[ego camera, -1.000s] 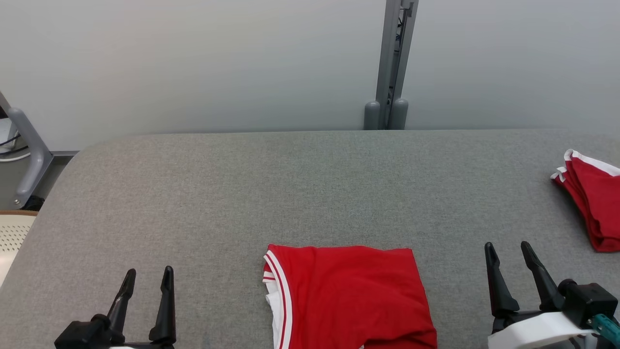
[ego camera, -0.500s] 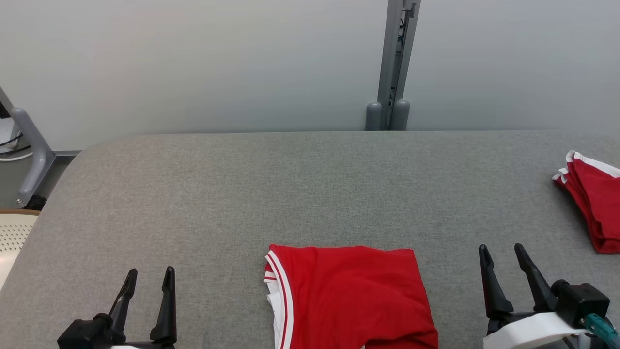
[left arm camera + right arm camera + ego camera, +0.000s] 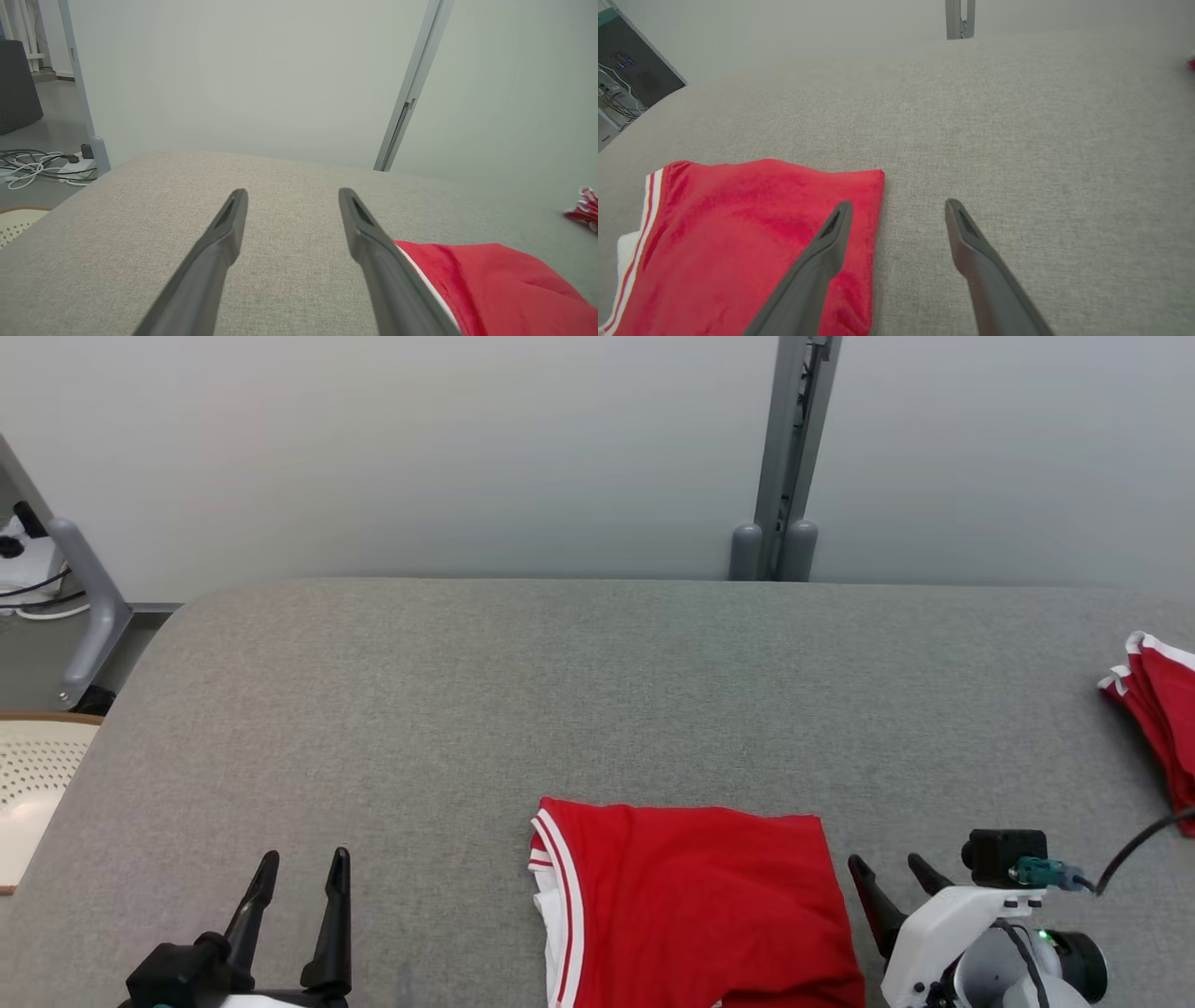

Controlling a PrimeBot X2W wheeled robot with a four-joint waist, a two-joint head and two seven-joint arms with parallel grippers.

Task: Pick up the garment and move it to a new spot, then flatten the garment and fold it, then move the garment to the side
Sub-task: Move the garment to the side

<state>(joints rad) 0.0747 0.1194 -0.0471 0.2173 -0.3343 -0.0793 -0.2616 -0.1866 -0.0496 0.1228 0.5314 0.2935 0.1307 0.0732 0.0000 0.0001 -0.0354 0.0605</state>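
On grey table [image 3: 467, 709], red garment [image 3: 691, 905]; right gripper [image 3: 885, 863] beside it, jaws apart

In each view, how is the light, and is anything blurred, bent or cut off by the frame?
Head view: soft even light, no glare on the table, sharp; the red garment is cut by the bottom edge. Left wrist view: the grey post appears slanted; the left gripper looks soft near the lens. Right wrist view: the garment's texture is slightly blurred.

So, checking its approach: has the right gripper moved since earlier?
Yes: the right gripper came leftward, nearer the right edge of the folded red garment; the camera shifted too.
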